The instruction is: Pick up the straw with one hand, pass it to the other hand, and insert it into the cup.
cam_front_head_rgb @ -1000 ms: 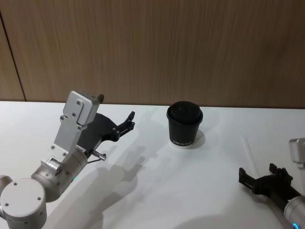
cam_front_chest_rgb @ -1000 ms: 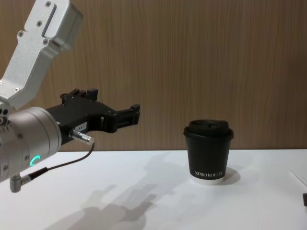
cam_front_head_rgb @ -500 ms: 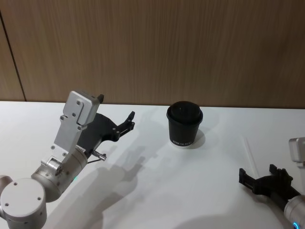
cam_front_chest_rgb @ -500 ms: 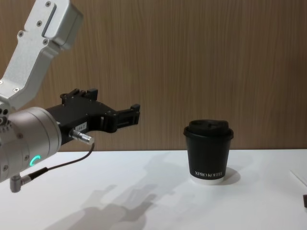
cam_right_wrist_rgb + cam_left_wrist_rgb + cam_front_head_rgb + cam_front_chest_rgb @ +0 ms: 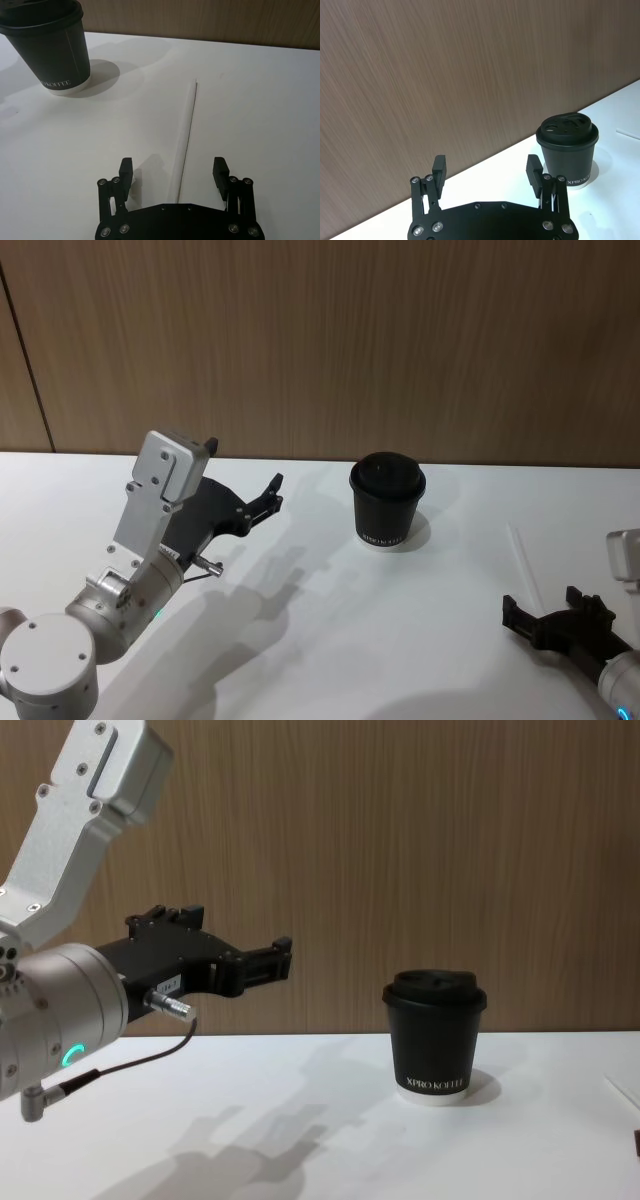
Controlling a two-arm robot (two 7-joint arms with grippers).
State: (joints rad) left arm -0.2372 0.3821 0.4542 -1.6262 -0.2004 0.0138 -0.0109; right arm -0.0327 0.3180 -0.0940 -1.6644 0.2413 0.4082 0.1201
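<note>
Here the straw (image 5: 524, 565), a thin, straight white tube, lies flat on the smooth white tabletop (image 5: 330, 640), to the right of the cup (image 5: 388, 500) and apart from it. The cup is a small black paper cup, upright, with a domed black plastic lid, white lettering and a white bottom rim.

The right gripper (image 5: 172, 167), black and blocky, sits low at the straw's near end. Its short fingers (image 5: 126, 169) are spread wide and hold nothing. From the right wrist view, the straw lines up with the gap between them.

The left gripper (image 5: 486, 167) hangs above the tabletop, left of the cup and pointing toward it. Its flat black fingers (image 5: 439, 165) are also wide and empty. A silver-grey cylinder with a green glowing ring and a thin black cable sits behind it.

A brown wood-grain wall (image 5: 330, 340) rises straight behind the tabletop.
</note>
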